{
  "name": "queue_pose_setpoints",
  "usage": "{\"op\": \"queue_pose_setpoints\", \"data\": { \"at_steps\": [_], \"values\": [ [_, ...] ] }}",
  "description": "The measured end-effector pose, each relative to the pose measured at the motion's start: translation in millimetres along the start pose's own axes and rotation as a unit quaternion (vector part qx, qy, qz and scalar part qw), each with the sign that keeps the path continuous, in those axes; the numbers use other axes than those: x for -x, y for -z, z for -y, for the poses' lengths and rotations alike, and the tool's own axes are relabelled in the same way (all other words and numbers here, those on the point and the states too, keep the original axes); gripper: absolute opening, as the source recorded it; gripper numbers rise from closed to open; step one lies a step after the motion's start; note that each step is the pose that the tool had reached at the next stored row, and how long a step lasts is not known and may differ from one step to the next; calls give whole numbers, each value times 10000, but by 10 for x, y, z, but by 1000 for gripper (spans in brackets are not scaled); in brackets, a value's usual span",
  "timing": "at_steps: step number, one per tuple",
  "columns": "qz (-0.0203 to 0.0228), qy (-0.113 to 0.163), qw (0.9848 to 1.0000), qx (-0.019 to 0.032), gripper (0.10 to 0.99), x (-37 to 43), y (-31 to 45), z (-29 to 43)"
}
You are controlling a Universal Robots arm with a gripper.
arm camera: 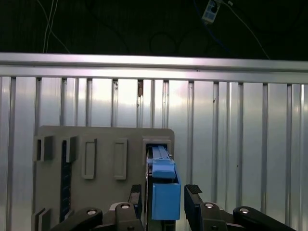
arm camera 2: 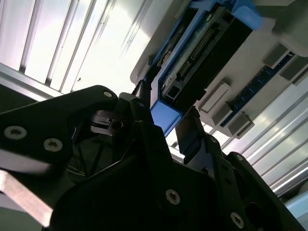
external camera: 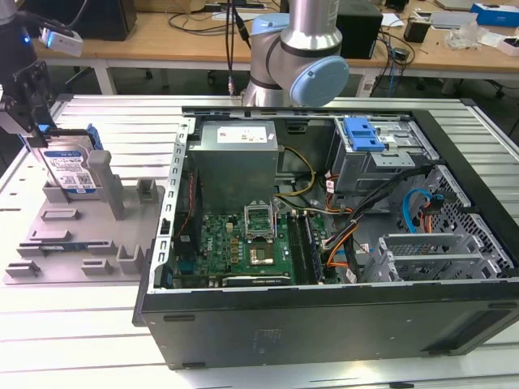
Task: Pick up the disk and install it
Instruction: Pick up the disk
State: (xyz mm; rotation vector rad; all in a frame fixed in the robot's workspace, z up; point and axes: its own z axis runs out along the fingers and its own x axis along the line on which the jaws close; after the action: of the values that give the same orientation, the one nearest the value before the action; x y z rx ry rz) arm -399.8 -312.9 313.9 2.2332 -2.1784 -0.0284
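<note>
Two fingers [arm camera: 192, 198] of my gripper [arm camera: 164, 195] stand wide around the flat silver blue-railed disk [external camera: 71, 172], upright in the grey plastic tray's [external camera: 89, 237] corner on a ribbed metal table [external camera: 122, 121]. Wooden desks [external camera: 178, 40] stand behind.

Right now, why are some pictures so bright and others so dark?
In the second wrist view glare washes out the table while the gripper is in dark shadow; in the first wrist view the room beyond the table is nearly black; the exterior view is evenly lit, dimmer inside the computer case.
</note>
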Motion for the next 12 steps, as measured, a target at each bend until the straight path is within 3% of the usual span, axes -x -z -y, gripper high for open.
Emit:
{"op": "queue_pose_setpoints", "data": {
  "at_steps": [12],
  "values": [
    [0,0,10000,0,482,0,-97,3]
  ]
}}
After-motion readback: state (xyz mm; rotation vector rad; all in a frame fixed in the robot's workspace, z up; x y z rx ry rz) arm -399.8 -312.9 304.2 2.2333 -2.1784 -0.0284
